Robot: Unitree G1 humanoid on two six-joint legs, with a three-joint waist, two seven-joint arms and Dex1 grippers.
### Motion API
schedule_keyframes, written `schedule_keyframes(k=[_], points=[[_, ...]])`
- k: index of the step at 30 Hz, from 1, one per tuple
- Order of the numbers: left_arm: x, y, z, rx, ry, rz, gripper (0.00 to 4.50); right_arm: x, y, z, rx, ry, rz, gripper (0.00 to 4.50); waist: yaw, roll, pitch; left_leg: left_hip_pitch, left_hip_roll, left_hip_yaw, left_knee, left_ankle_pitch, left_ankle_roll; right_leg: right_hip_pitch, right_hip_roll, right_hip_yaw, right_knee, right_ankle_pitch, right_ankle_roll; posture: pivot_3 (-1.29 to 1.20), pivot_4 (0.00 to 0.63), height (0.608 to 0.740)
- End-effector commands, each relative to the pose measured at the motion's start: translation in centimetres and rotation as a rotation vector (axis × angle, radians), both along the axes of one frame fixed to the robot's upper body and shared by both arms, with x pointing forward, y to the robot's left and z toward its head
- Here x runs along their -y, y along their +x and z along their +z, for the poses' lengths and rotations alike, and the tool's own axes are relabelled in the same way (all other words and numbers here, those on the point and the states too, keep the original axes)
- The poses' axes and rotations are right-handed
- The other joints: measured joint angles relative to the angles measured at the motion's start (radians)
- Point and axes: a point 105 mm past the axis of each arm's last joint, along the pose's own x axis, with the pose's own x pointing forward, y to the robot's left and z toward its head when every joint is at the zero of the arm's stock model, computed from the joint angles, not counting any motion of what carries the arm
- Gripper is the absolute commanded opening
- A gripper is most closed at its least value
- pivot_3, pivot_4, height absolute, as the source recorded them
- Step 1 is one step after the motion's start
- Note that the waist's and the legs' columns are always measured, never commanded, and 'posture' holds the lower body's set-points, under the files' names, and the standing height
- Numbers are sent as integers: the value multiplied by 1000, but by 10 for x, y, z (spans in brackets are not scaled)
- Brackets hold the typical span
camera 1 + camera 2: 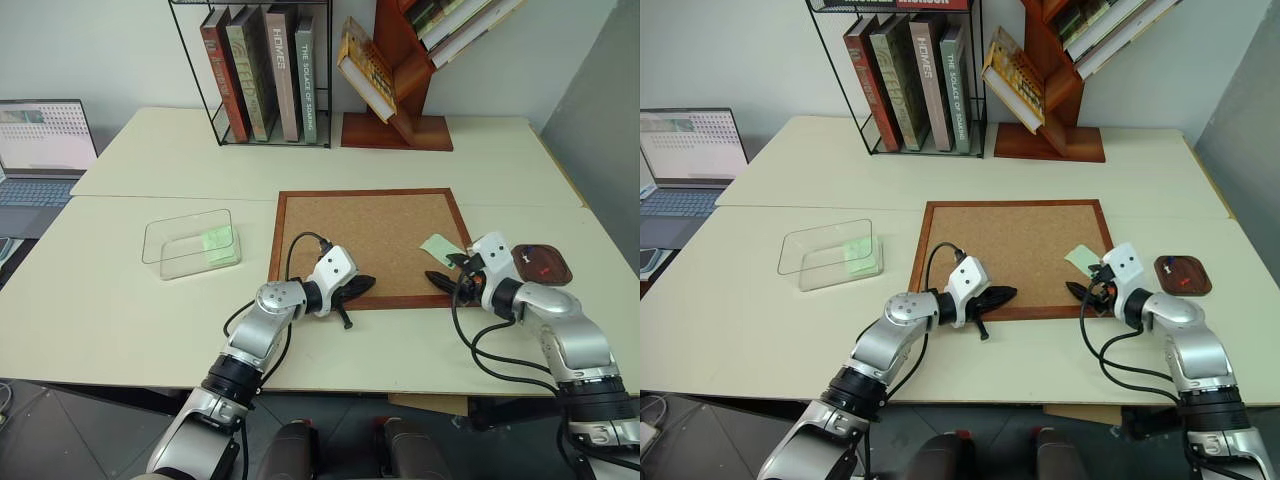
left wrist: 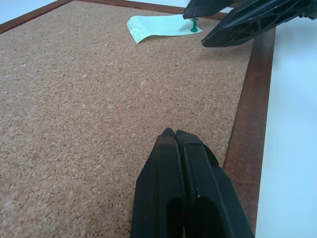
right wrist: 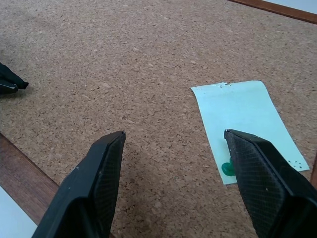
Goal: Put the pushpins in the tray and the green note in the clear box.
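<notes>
Resting on the table (image 1: 120, 310), a cork board (image 1: 370, 240) is lying between the clear box (image 1: 190, 243) on the robot's left and the tray (image 1: 543, 262) on its right. A green note (image 3: 245, 126) is lying flat near the board's right edge, and a green pushpin (image 3: 228, 168) is standing in its corner. Small specks are showing in the tray, too small to tell what they are. Another pale green slip (image 1: 219, 243) is lying inside the clear box.

The right gripper (image 3: 173, 148) is hovering over the board with its jaws standing well apart, one finger (image 3: 262, 173) just beside the pushpin, holding nothing. The left gripper (image 2: 171, 133) is hanging over the board's near edge with its jaws pressed together and empty, pointing toward the note, well apart from it. Books (image 1: 265, 70) are standing in a wire rack at the table's far side, and a laptop (image 1: 42, 150) is sitting open at the far left.
</notes>
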Motion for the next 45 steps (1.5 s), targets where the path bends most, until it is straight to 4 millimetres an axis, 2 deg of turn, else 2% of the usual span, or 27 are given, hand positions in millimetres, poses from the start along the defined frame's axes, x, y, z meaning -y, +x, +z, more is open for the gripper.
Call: schedule_keyframes(k=[1, 16, 20, 28, 33, 39, 45], points=[[-6, -2, -15, -41, 49, 9, 0, -2, 3, 10, 46, -11, 13, 3388, 0, 0, 0, 0, 0, 0, 0, 0, 0, 0, 0, 0, 0, 0, 0, 0, 150, 740], [-7, -3, -16, -43, 53, 8, 0, 16, 12, 6, 42, 1, -67, 3388, 0, 0, 0, 0, 0, 0, 0, 0, 0, 0, 0, 0, 0, 0, 0, 0, 150, 740], [-6, -4, -16, -42, 52, 7, 0, 18, 11, 3, 33, -4, -74, 2737, 0, 0, 0, 0, 0, 0, 0, 0, 0, 0, 0, 0, 0, 0, 0, 0, 150, 740], [-5, -4, -17, -44, 53, 7, 0, 21, 10, 3, 33, 2, -80, 945, 0, 0, 0, 0, 0, 0, 0, 0, 0, 0, 0, 0, 0, 0, 0, 0, 150, 740], [-5, -5, -17, -45, 52, 8, 0, 24, 9, 5, 36, 1, -82, 55, 0, 0, 0, 0, 0, 0, 0, 0, 0, 0, 0, 0, 0, 0, 0, 0, 150, 740], [-5, -5, -18, -47, 52, 8, 0, 23, 9, 11, 58, 5, -74, 25, 0, 0, 0, 0, 0, 0, 0, 0, 0, 0, 0, 0, 0, 0, 0, 0, 150, 740], [-4, -5, -18, -47, 50, 7, 0, 22, 8, 29, 123, 33, -60, 25, 0, 0, 0, 0, 0, 0, 0, 0, 0, 0, 0, 0, 0, 0, 0, 0, 150, 740]])
